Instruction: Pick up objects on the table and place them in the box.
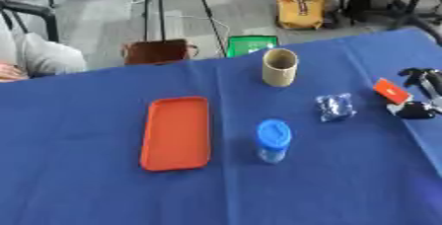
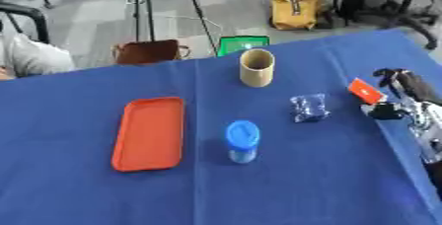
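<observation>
A shallow orange tray [image 1: 176,132] lies left of centre on the blue table [image 1: 86,189]. To its right stands a small jar with a blue lid [image 1: 273,140]. Farther back a cardboard tube [image 1: 279,67] stands upright, with a crinkly dark blue packet [image 1: 335,106] to the right of the jar. At the right edge my right hand [image 2: 413,101] comes in with its fingers and thumb open beside a small red-orange card [image 2: 364,91], which is tilted. My left hand shows in neither view.
The table's far edge runs from the left up to the right corner. Beyond it on the floor are a brown bag [image 1: 157,51], a green box [image 1: 250,45], a yellow bag [image 1: 300,11] and stand legs. A person's sleeve [image 1: 39,56] shows at the far left.
</observation>
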Robot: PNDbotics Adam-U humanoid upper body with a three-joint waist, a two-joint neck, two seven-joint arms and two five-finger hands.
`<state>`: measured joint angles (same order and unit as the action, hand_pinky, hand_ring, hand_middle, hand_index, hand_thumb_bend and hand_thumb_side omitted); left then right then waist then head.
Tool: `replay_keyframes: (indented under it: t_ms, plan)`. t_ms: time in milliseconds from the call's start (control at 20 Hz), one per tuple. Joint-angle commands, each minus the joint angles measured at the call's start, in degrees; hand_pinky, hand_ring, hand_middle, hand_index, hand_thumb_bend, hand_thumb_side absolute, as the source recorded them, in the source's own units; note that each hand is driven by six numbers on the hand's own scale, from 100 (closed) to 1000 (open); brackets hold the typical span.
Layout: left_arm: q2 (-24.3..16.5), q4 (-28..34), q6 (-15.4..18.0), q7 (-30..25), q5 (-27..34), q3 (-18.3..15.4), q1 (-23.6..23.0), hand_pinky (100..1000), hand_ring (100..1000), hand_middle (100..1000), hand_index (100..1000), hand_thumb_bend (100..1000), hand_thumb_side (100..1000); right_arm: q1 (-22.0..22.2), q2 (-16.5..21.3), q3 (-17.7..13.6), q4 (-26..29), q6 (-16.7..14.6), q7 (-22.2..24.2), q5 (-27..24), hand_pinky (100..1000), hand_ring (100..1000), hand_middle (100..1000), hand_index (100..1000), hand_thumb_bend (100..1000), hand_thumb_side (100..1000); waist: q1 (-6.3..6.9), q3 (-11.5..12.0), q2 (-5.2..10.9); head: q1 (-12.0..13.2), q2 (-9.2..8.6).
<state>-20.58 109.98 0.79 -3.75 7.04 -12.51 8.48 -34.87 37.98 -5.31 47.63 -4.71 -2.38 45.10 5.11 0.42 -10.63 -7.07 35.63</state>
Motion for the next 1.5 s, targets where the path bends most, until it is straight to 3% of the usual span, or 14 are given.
replay_keyframes:
  t_ms: [50, 200, 250, 600, 750, 1050, 1250, 1500]
  plan:
    - [-0.85, 1.27, 0.13, -0.12, 0.12, -0.13, 0.7, 428, 643, 667, 841, 467, 900, -1.11, 1.81, -0.74, 0.75, 0.62, -1.7, 0.54, 763, 715, 504, 790, 368, 100, -0.43, 0.05, 0.69, -0.1, -0.46]
    - [-0.82, 1.26, 0.13, -0.16, 0.12, -0.12, 0.72, 428, 643, 667, 841, 468, 900, -1.0, 1.68, -0.82, 1.18, 1.34, -3.99, 0.42, 757, 708, 496, 783, 342, 100, -0.46, 0.06, 0.68, -0.13, -0.43]
    - [-0.82, 1.25, 0.13, -0.15, 0.12, -0.13, 0.71, 429, 643, 667, 841, 467, 900, -1.06, 1.71, -0.99, 1.39, 1.51, -4.81, 0.3, 724, 681, 461, 751, 242, 100, -0.48, 0.04, 0.69, -0.13, -0.41]
    - [-0.84, 1.22, 0.12, -0.08, 0.13, -0.19, 0.74, 429, 643, 667, 841, 463, 905, -0.75, 1.55, -1.4, 2.32, 2.02, -10.36, -0.71, 688, 651, 433, 722, 225, 100, -0.63, 0.01, 0.68, -0.19, -0.38]
    - [-0.86, 1.23, 0.12, -0.05, 0.15, -0.18, 0.77, 429, 643, 667, 842, 463, 905, -0.65, 1.5, -1.37, 2.36, 1.88, -11.47, -1.08, 679, 640, 407, 706, 173, 100, -0.67, 0.0, 0.68, -0.22, -0.4]
    - [-0.91, 1.23, 0.12, -0.05, 0.17, -0.22, 0.8, 429, 643, 667, 841, 462, 905, -0.33, 1.35, -1.3, 3.77, 1.18, -12.44, -2.08, 678, 639, 404, 703, 160, 100, -0.71, -0.01, 0.69, -0.21, -0.42]
    - [-0.95, 1.22, 0.13, -0.08, 0.17, -0.21, 0.85, 429, 643, 667, 842, 463, 904, 0.05, 0.94, -0.3, 9.62, -0.43, -11.97, -2.5, 679, 639, 405, 707, 165, 100, -0.69, -0.19, 0.7, -0.22, -0.42]
    - [-1.03, 1.2, 0.14, -0.17, 0.2, -0.13, 0.88, 430, 643, 667, 842, 464, 903, -0.1, 0.4, 3.47, 20.06, -3.11, -9.0, -3.03, 677, 634, 404, 712, 161, 100, -0.72, -0.19, 0.81, -0.55, -0.29]
